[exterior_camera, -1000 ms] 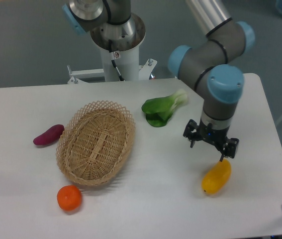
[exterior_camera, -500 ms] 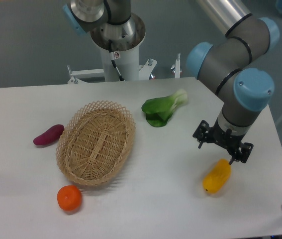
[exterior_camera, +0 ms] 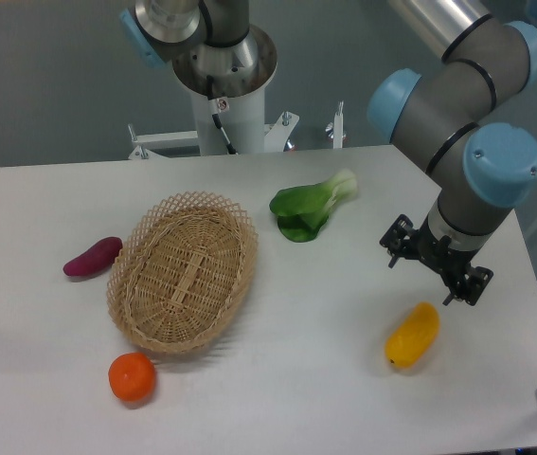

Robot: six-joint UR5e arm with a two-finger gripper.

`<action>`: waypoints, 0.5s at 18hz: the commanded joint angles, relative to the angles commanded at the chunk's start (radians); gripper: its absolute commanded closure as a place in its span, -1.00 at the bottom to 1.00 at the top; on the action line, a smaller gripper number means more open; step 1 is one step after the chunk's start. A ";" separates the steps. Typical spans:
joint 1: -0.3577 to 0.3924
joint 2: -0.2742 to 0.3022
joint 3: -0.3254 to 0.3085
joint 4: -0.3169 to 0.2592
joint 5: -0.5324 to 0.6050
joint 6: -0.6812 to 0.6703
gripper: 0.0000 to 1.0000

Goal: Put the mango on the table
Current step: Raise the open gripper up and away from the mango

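Observation:
The mango (exterior_camera: 412,335), yellow with an orange end, lies on the white table (exterior_camera: 325,379) at the front right. My gripper (exterior_camera: 436,272) hangs above and just behind it, apart from it, with its fingers spread open and nothing between them.
An oval wicker basket (exterior_camera: 185,270) sits at the middle left. A purple sweet potato (exterior_camera: 92,256) lies left of it, and a round tangerine (exterior_camera: 132,376) in front of it. A green leafy vegetable (exterior_camera: 312,207) lies behind the gripper. The table's right edge is close to the mango.
My gripper has moved up and to the right. The mango stays on the table where it was.

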 joint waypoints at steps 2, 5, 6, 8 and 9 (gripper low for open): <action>0.002 -0.002 0.000 0.005 0.000 0.009 -1.00; 0.003 -0.002 0.000 0.008 -0.002 0.017 -1.00; 0.003 -0.002 0.000 0.008 -0.002 0.023 -1.00; 0.003 -0.002 0.000 0.009 -0.003 0.025 -1.00; 0.003 -0.002 -0.002 0.009 -0.003 0.025 -1.00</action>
